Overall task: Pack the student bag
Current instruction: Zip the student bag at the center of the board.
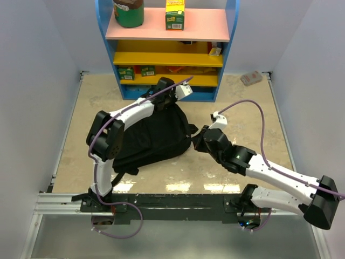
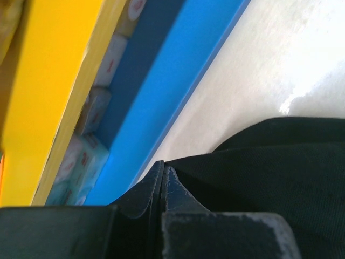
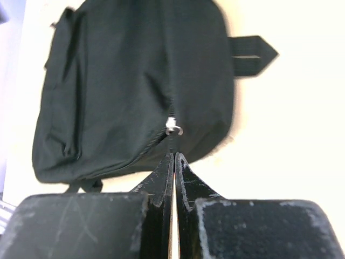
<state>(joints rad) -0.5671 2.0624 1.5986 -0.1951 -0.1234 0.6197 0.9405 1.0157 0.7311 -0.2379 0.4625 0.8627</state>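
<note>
The student bag (image 1: 156, 137), a soft black backpack, lies flat on the table in front of the shelf. My left gripper (image 1: 173, 99) is at the bag's far edge. In the left wrist view its fingertips (image 2: 163, 165) are shut, and the bag's fabric (image 2: 269, 178) runs right into them. My right gripper (image 1: 198, 139) is at the bag's right edge. In the right wrist view its jaws (image 3: 173, 155) are shut on the thin black pull hanging from the silver zipper slider (image 3: 173, 128). The zipper line curves off to the left across the bag (image 3: 124, 81).
A blue shelf unit (image 1: 167, 48) with yellow and pink boards stands just behind the bag, holding a green jar (image 1: 128, 12), a yellow-green box (image 1: 174, 14) and small packets (image 2: 81, 156). A small reddish item (image 1: 251, 78) lies at the back right. A bag strap (image 3: 253, 54) sticks out sideways.
</note>
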